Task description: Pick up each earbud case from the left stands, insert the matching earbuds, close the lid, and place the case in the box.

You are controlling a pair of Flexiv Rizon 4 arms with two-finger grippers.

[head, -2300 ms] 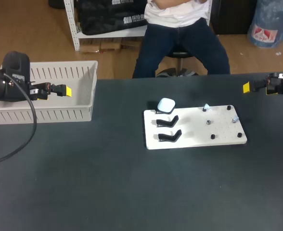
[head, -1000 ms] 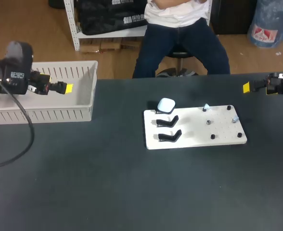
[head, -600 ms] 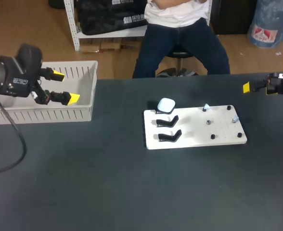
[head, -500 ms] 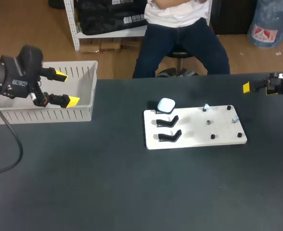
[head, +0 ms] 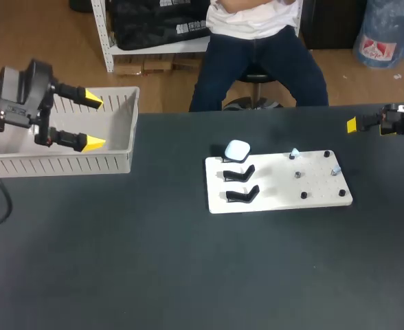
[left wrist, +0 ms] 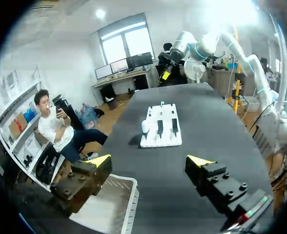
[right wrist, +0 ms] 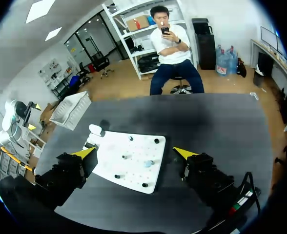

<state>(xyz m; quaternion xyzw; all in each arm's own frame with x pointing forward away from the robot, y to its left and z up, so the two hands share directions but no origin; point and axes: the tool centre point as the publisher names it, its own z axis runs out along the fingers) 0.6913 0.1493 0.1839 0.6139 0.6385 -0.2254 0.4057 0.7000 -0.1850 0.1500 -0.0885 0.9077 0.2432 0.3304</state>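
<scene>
The left gripper hangs wide open, holding nothing, over the white box at the far left. That is where done cases go. The right gripper waits at the far right, fingers apart, holding nothing too. One white earbud case sits on the farthest stand of the white board in the middle, well apart from both grippers. The two nearer stands hold no case. Two tiny pale earbuds sit to its right, with black pegs close by, so I think fingers must go in carefully.
</scene>
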